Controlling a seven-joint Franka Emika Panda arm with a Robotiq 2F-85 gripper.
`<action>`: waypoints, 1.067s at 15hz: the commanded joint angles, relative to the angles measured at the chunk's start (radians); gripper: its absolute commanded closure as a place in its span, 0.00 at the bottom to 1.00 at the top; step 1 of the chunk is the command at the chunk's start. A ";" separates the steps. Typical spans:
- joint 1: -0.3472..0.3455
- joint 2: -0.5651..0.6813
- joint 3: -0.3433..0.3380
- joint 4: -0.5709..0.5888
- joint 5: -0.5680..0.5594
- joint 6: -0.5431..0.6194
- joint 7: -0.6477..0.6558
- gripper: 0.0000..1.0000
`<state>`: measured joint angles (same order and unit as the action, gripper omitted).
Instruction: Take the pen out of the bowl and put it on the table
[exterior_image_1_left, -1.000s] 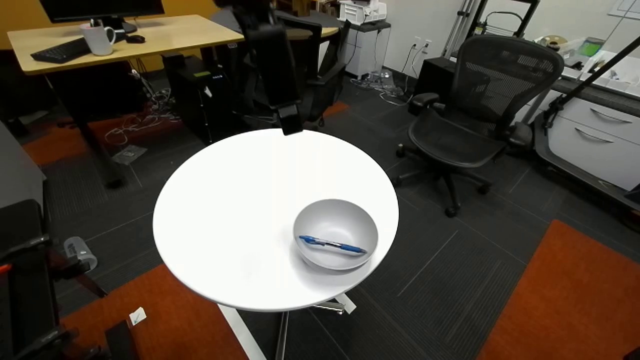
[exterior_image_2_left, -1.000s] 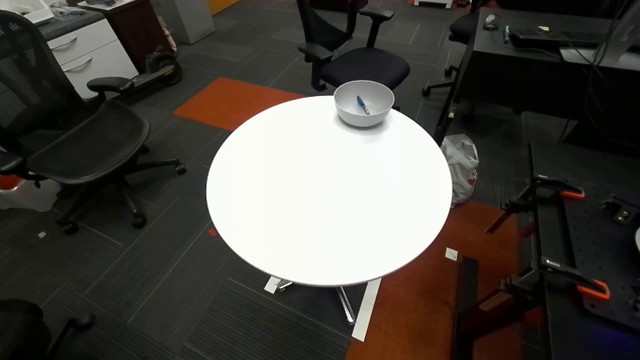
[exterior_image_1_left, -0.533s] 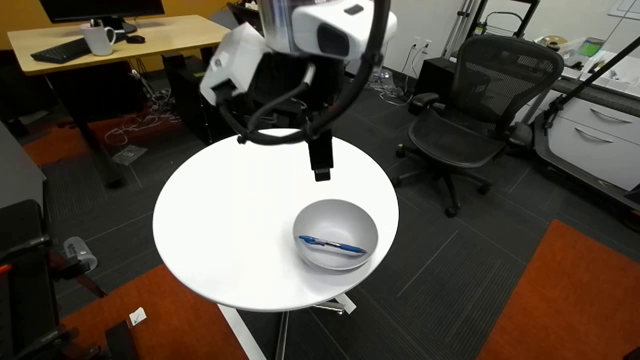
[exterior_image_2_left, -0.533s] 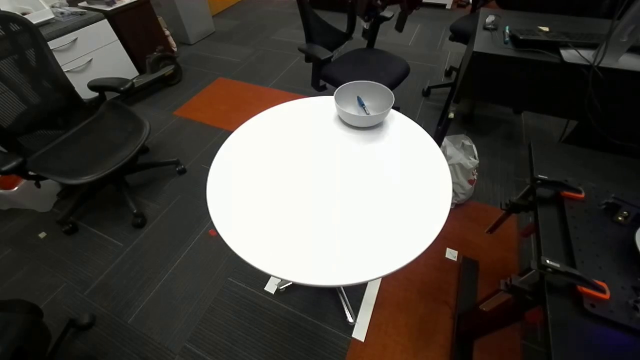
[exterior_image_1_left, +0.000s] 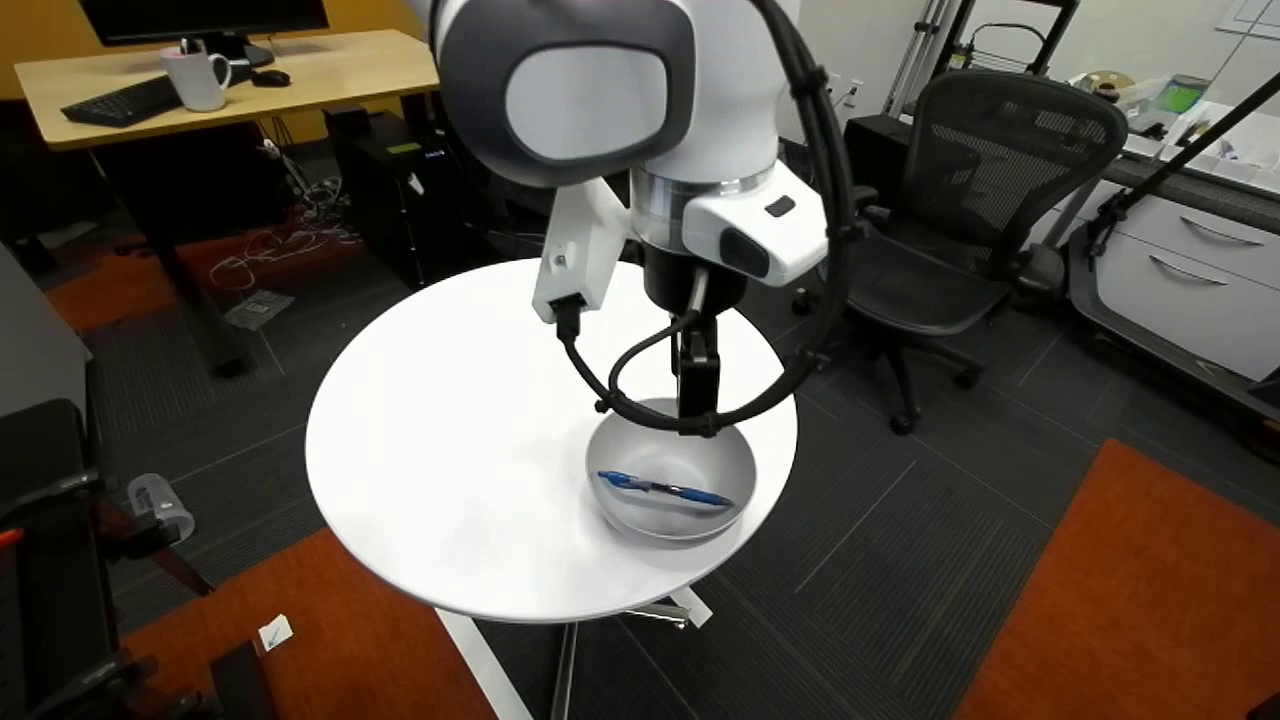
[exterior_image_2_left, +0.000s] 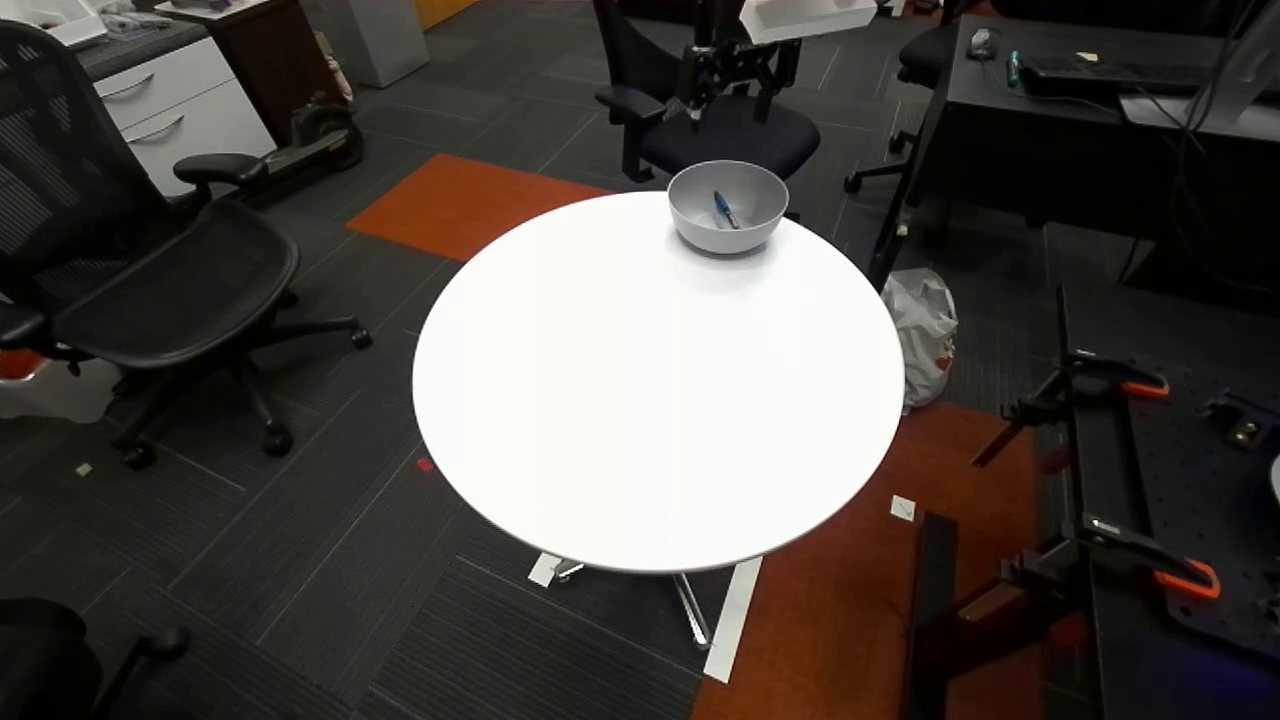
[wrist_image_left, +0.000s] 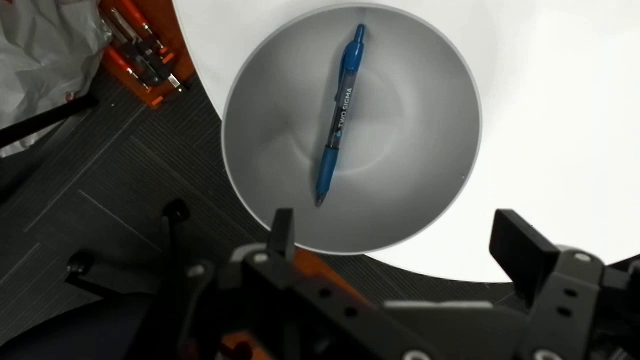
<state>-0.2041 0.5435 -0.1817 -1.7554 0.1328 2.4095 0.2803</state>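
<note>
Pen (wrist_image_left: 342, 113) is lying in the bowl (wrist_image_left: 440, 110), wrist view's upper centre, hand (wrist_image_left: 396, 226) is hanging wide along the bottom.

Grey bowl (exterior_image_2_left: 728, 241) at far edge of white table (exterior_image_2_left: 660, 390) in exterior view, blue pen (exterior_image_2_left: 726, 210) inside; gripper (exterior_image_2_left: 729, 113) above, jaws apart.

White arm (exterior_image_1_left: 740, 100), grey joint ring (exterior_image_1_left: 474, 90), silvery collar (exterior_image_1_left: 655, 208), black cable (exterior_image_1_left: 839, 260), black tool (wrist_image_left: 394, 222)
</note>
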 joint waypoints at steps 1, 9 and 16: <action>0.002 0.102 -0.007 0.105 0.014 -0.028 0.050 0.00; 0.002 0.234 -0.010 0.171 0.021 -0.035 0.108 0.00; -0.009 0.286 -0.009 0.183 0.039 -0.026 0.123 0.00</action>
<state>-0.2112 0.8080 -0.1836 -1.6043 0.1452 2.4082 0.3843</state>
